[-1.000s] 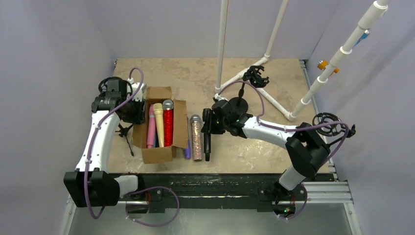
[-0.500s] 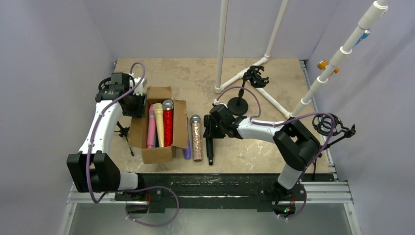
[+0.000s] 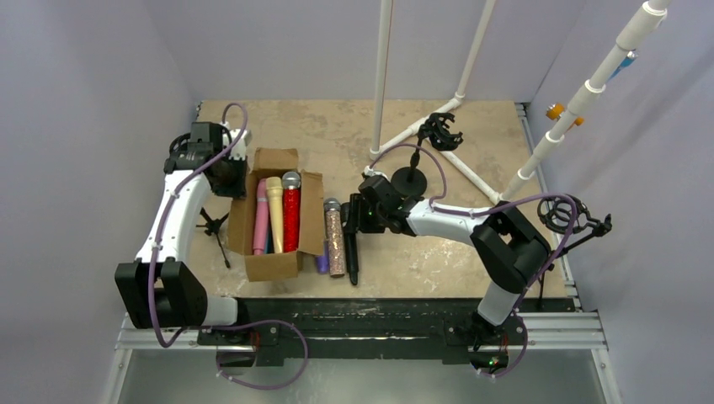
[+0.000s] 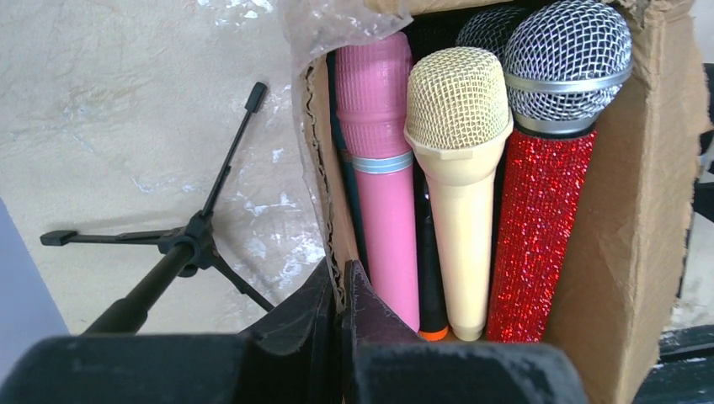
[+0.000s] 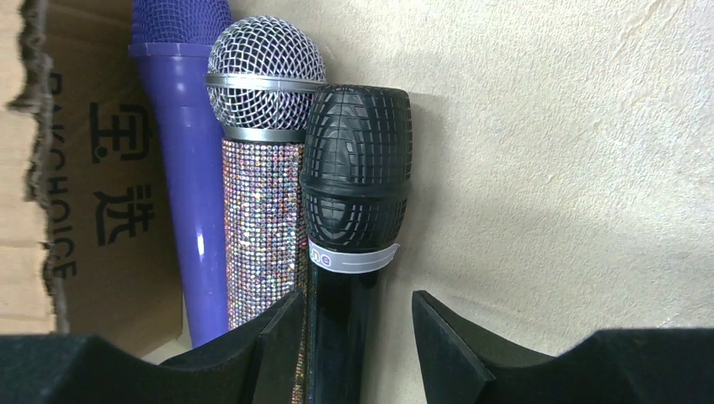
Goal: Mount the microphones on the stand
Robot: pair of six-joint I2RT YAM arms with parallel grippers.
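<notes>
Right wrist view: the right claw [image 5: 355,303] stands with its jaws apart, straddling the handle of the black microphone [image 5: 357,168] without clamping it; the handle runs close by the finger on the glitter side. That microphone lies flat on the desk [image 5: 572,168], touching the silver glitter microphone [image 5: 261,219]. Beyond that lies the purple microphone [image 5: 181,126], against the cardboard box [image 5: 93,168].

In the left wrist view, the left claw [image 4: 341,278] is pressed together, the box's torn wall edge pinched in its seam. Inside the box, side by side, lie the pink microphone [image 4: 383,168], cream microphone [image 4: 459,168] and red glitter microphone [image 4: 547,210]. A small black tripod [image 4: 189,248] lies on the desk beside the box.

The top view shows a round-based stand [image 3: 411,178] behind the right claw.
</notes>
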